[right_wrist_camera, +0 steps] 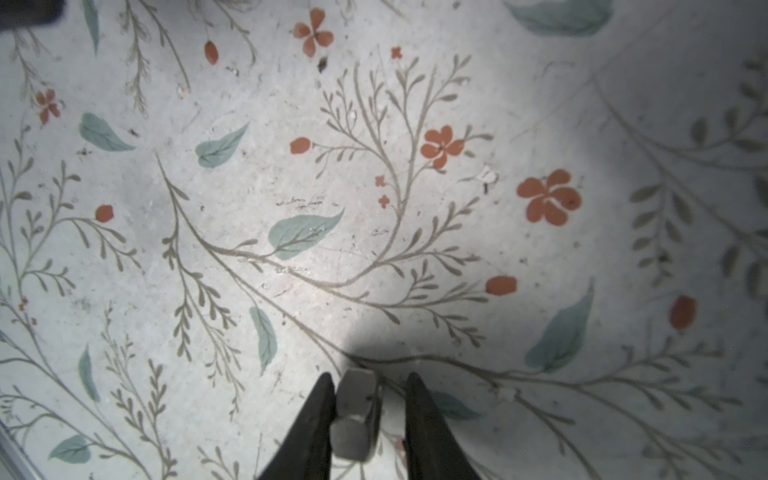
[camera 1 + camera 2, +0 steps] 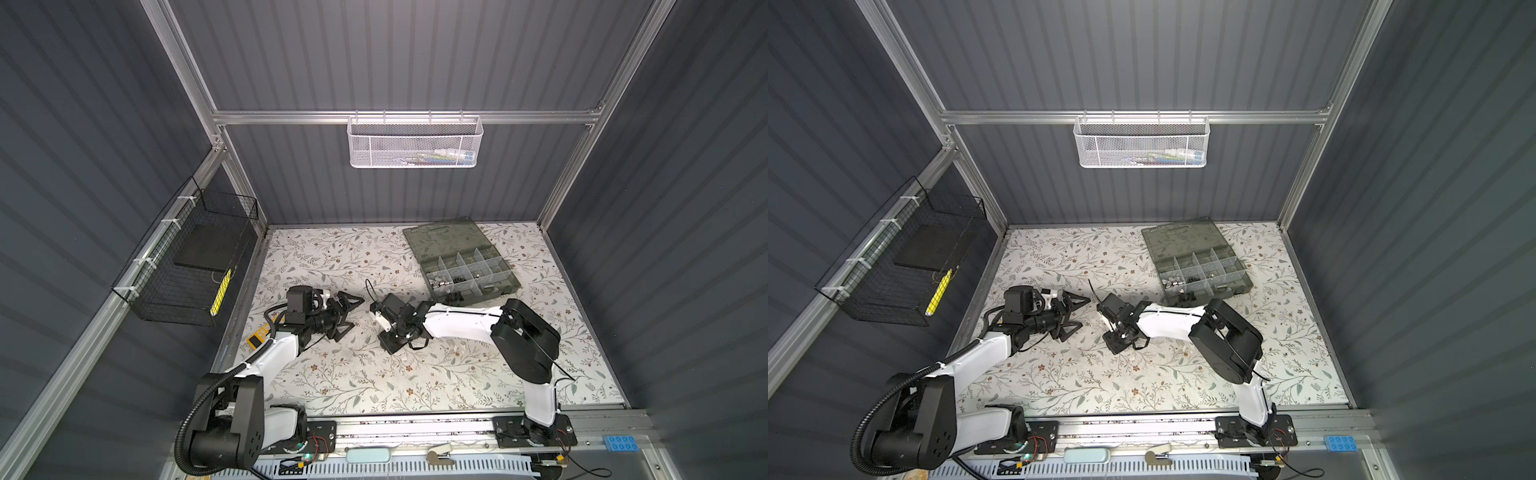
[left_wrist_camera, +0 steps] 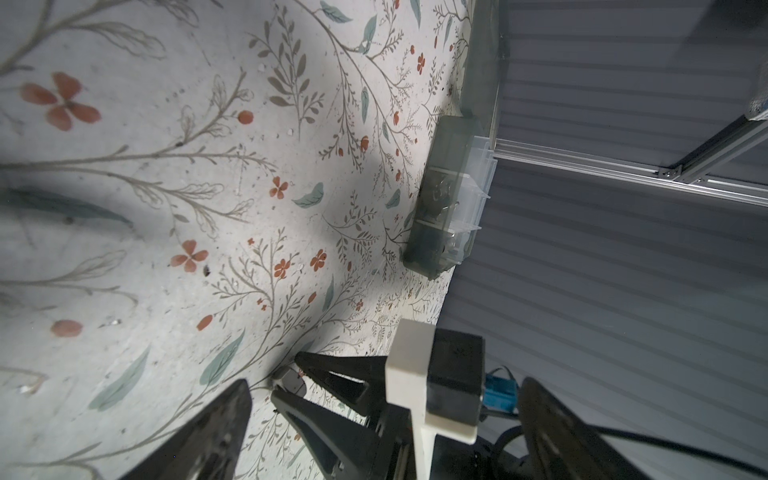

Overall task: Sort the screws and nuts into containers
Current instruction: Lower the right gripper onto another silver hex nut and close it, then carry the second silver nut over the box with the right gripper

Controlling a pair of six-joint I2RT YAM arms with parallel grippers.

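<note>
Within the right gripper [image 1: 370,376] sits a silver nut [image 1: 355,419].

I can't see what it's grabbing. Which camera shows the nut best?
Right wrist view: the nut sits large between the right gripper's fingers. Left wrist shows a grey speck; the top views show nothing clear.

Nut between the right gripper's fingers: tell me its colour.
The nut is silver metal, clearest in the right wrist view.
</note>
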